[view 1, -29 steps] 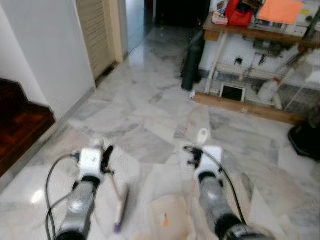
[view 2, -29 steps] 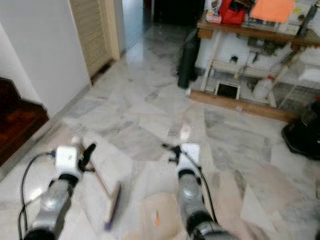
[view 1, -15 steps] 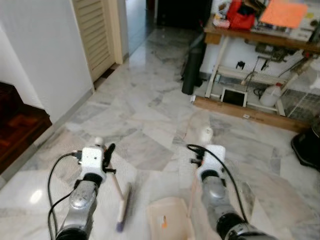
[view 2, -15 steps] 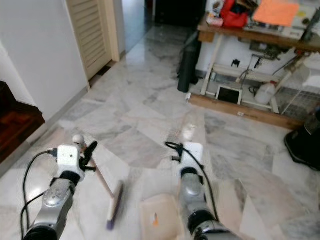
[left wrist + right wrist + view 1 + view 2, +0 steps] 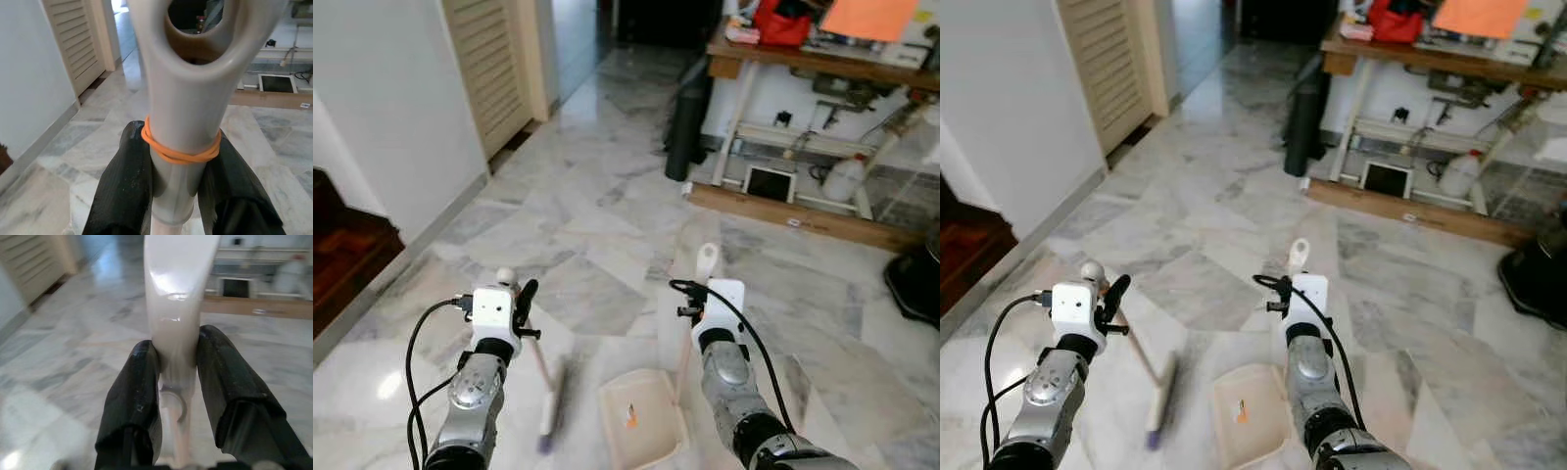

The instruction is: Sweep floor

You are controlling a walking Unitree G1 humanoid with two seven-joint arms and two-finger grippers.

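A grey-white marble floor (image 5: pixel 607 206) runs from the lower edge up to a louvred door (image 5: pixel 489 69) at upper left and a cluttered desk (image 5: pixel 822 59) at upper right, its top cut off by the frame. A dark step (image 5: pixel 342 250) shows at the left edge, and a black object (image 5: pixel 913 284) is cut off at the right edge.

The cream dustpan (image 5: pixel 641 419) lies on the floor at lower centre with a small orange scrap (image 5: pixel 630 419) in it; its handle (image 5: pixel 705 262) rises up to the right gripper (image 5: pixel 178 367), whose jaws clamp it on both sides.

The broom (image 5: pixel 551 401) sits at lower left, its head blurred and hard to make out. Its pale shaft (image 5: pixel 183 147), with an orange band (image 5: pixel 181 152) round it, is pinched between the jaws of the left gripper (image 5: pixel 181 171). The hanging hole at the shaft's end is cut off at the top of the left wrist view.
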